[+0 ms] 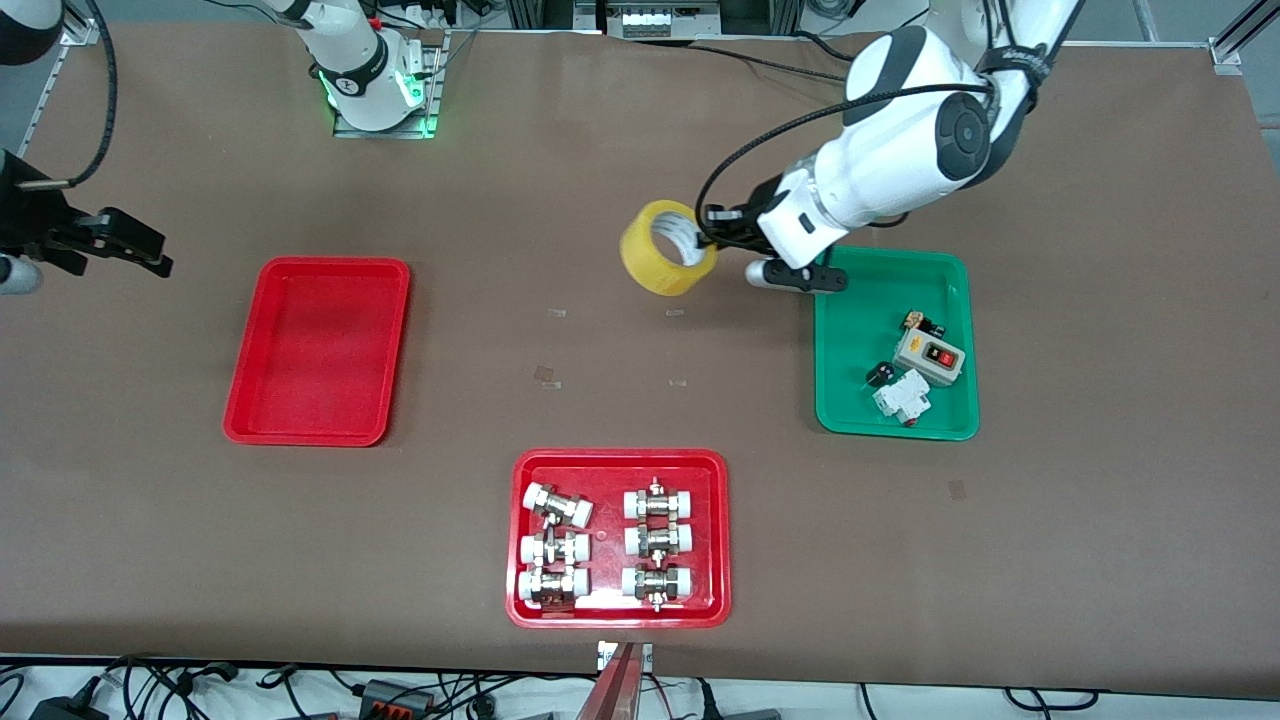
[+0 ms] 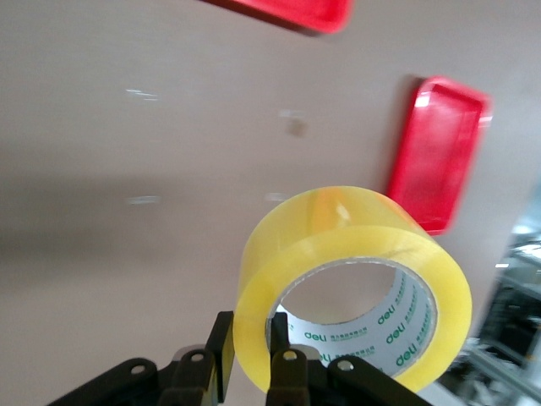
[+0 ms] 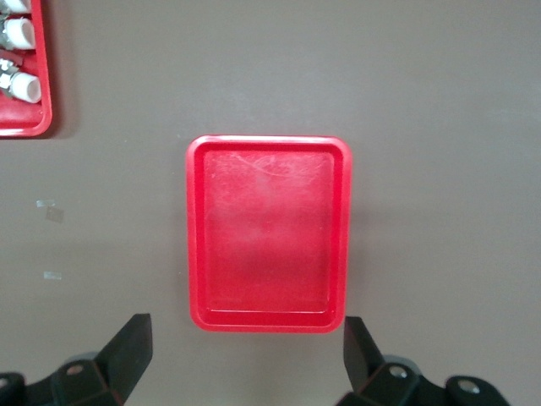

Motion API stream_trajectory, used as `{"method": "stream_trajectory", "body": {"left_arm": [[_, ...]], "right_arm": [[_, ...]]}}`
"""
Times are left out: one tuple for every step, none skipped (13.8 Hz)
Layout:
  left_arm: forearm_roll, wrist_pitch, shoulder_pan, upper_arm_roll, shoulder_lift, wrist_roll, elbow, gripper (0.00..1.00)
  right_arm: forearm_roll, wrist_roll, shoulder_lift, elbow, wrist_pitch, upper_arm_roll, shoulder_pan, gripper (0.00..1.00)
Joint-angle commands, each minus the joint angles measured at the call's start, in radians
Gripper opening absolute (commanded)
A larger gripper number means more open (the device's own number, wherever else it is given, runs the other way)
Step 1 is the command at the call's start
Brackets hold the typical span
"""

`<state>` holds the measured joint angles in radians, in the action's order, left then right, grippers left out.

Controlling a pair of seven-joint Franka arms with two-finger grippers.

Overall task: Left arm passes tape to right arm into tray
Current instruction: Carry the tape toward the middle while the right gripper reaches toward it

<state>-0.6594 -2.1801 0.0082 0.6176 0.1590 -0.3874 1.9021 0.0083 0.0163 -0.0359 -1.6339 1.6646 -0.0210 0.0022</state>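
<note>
Frankly, the left gripper (image 1: 712, 240) clamps the tape (image 1: 668, 248) by one wall (tray (image 1: 318, 350) at nine o'clock), so it could twist loose before the wide-open right gripper (image 3: 245, 351) grabs.

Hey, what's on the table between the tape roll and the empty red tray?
Nothing but bare brown table. In the front view, the stretch from the tape, held in the left claw, to the tray holds no objects.

The tape (image 1: 668, 248) looked glossy, translucent yellow plastic. The tray (image 1: 318, 350) was smooth, shiny red plastic. The table (image 1: 600, 150) had a matt brown cover.
</note>
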Motion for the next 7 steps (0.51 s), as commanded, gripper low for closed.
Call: {"method": "stream_trajectory", "body": {"left_arm": [[-0.103, -0.129, 0.004, 0.08, 0.016, -0.021, -0.034, 0.01], [-0.13, -0.182, 0.003, 0.1, 0.02, -0.022, -0.034, 0.01], [-0.158, -0.24, 0.003, 0.123, 0.031, -0.022, -0.034, 0.01], [-0.17, -0.294, -0.005, 0.146, 0.039, -0.022, -0.034, 0.01], [-0.175, -0.332, -0.016, 0.151, 0.051, -0.024, -0.034, 0.01], [-0.183, -0.352, -0.031, 0.149, 0.054, -0.025, -0.038, 0.01], [-0.196, -0.36, -0.045, 0.151, 0.069, -0.025, -0.06, 0.01]], "right_arm": [[0.054, 0.024, -0.015, 0.005, -0.011, -0.004, 0.028, 1.0], [0.067, 0.024, -0.022, 0.005, -0.011, -0.004, 0.038, 1.0], [0.09, 0.024, -0.036, 0.005, -0.012, -0.004, 0.057, 1.0], [0.123, 0.025, -0.047, 0.005, -0.02, -0.004, 0.071, 1.0], [0.169, 0.025, -0.062, 0.006, -0.025, -0.004, 0.081, 1.0], [0.224, 0.034, -0.073, 0.006, -0.025, -0.004, 0.084, 1.0], [0.27, 0.068, -0.087, 0.008, -0.025, -0.004, 0.084, 1.0]]}}
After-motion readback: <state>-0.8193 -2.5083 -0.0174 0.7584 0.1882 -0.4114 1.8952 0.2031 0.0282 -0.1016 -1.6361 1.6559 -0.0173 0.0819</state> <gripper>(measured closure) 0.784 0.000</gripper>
